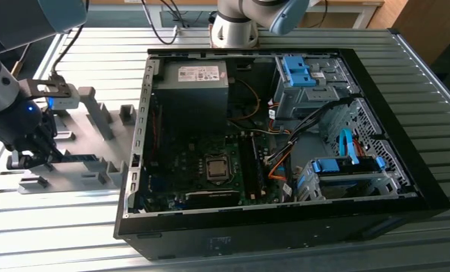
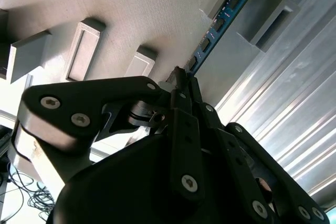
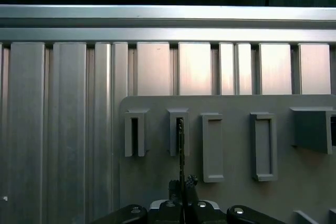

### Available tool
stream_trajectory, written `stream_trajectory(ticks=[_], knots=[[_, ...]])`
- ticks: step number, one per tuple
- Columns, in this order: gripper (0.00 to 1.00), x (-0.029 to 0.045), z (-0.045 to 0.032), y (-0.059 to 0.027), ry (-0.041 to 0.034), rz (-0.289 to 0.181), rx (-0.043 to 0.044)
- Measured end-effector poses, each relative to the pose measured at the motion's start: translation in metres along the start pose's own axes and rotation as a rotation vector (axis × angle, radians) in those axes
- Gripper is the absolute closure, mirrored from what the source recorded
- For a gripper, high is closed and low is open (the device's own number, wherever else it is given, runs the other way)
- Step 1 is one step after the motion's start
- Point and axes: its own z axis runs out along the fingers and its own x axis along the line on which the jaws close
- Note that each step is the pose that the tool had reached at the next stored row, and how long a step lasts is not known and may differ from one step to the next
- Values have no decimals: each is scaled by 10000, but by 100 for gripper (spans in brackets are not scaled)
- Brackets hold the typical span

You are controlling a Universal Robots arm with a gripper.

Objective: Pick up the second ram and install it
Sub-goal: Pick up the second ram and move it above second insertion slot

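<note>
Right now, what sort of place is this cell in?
Probably a robotics lab bench set up for PC assembly: an open desktop case lies on a slotted aluminium table, beside a grey fixture plate where the tool grips the second ram.

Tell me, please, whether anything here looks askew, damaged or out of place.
Nothing stands out. The blue memory stick sits straight in its grey holder, with the hand closed on it. The open computer case lies flat on the table, its cables all inside.
</note>
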Motion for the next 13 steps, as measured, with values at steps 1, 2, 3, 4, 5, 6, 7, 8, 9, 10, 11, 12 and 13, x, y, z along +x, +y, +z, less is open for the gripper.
stream_trajectory(ticks=[1, 2, 3, 4, 5, 6, 7, 8, 9, 10, 11, 12, 13], knots=[[86, 0, -3, 0, 1, 0, -1], [86, 0, -6, 0, 0, 0, -1], [86, 0, -9, 0, -1, 0, 0], [86, -1, -14, 0, 0, 0, -1], [86, -1, -17, 0, 0, 0, 0], [86, -1, -23, 1, 1, 0, -1], [86, -1, -27, 1, 1, 0, 0], [86, -1, -32, 1, 0, 0, 0], [86, -2, -37, 1, 0, 0, 0], [86, -2, -44, 1, 1, 1, -1], [86, -2, -49, 1, 0, 1, 1], [86, -2, -56, 1, 0, 0, 0], [86, -3, -62, 2, -1, 0, 1]])
